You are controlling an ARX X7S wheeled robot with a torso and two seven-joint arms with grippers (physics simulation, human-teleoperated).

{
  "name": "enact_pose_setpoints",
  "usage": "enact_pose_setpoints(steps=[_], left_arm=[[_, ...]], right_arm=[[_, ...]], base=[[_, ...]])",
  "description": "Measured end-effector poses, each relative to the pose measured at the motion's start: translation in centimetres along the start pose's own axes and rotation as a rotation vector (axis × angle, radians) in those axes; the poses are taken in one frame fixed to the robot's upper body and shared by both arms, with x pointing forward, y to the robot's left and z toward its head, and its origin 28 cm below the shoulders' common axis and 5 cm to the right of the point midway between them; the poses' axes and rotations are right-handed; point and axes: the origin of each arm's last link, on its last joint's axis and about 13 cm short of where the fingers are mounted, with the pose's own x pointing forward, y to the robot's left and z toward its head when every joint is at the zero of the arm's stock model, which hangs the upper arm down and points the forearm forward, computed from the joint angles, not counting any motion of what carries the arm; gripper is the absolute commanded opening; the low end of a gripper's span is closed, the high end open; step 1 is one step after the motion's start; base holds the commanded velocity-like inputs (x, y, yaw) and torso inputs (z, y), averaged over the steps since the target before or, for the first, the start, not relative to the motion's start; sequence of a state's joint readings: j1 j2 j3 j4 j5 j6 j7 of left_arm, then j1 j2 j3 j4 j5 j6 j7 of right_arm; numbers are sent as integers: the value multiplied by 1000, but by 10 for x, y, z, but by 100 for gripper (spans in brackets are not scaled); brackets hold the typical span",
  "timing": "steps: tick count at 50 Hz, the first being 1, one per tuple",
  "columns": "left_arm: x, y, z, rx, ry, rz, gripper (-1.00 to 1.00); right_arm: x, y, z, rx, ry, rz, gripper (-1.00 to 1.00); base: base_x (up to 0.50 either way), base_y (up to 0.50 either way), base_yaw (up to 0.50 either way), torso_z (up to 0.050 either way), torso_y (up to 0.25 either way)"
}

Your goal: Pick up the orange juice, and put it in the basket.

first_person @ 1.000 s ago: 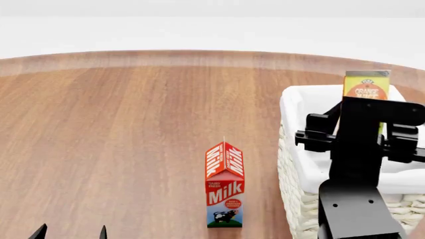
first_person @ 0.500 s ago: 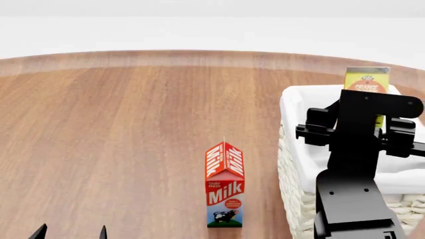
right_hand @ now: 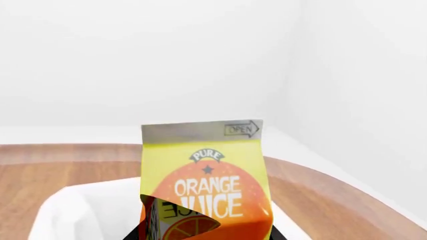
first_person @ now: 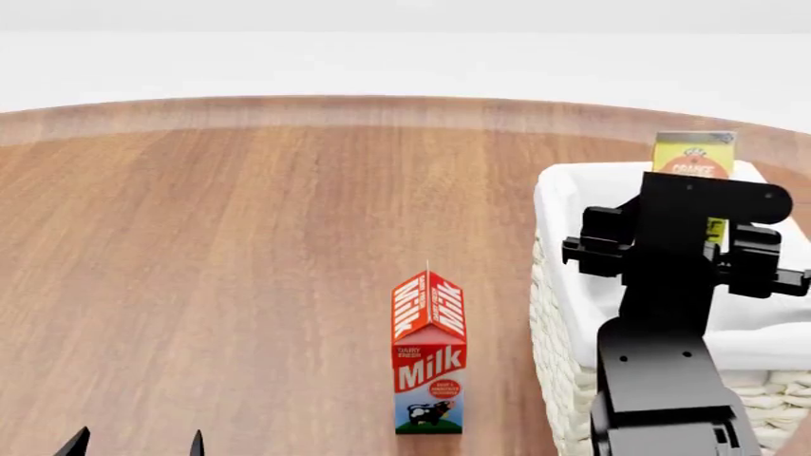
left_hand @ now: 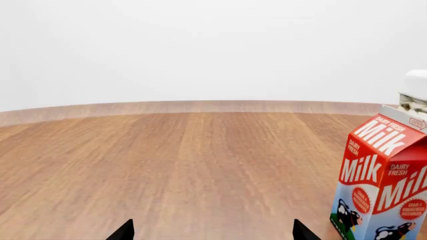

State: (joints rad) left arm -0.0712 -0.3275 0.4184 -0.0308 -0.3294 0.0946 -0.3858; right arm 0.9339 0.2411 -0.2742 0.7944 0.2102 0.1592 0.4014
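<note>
The orange juice carton (first_person: pixel 693 155) is yellow and orange; only its top shows behind my right arm in the head view. My right gripper (first_person: pixel 709 233) is shut on it and holds it over the cream wicker basket (first_person: pixel 557 328) with white lining. In the right wrist view the orange juice (right_hand: pixel 203 185) fills the middle, above the basket's white lining (right_hand: pixel 73 212). My left gripper (first_person: pixel 136 444) is open and empty at the near left edge; its fingertips (left_hand: pixel 123 231) show over bare wood.
A red and white Milk carton (first_person: pixel 428 353) stands upright on the brown wooden table (first_person: pixel 228 256), just left of the basket; it also shows in the left wrist view (left_hand: pixel 383 180). The table's curved far edge lies beyond.
My right arm with the orange juice has shifted slightly left and farther over the basket. The left gripper and milk carton have not moved.
</note>
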Motion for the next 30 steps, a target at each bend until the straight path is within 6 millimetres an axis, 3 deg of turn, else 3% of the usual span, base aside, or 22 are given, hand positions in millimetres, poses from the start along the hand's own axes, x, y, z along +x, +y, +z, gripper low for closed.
enact_pose_setpoints(steps=[15,30], left_arm=[[0,0,0,0,0,0,100],[0,0,0,0,0,0,100]], right_arm=[[14,1,-7,6,-8,-25,-100],[14,3,-15,3,-17,-30,-100]], base=[[0,0,0,0,1],[0,0,0,1,1]])
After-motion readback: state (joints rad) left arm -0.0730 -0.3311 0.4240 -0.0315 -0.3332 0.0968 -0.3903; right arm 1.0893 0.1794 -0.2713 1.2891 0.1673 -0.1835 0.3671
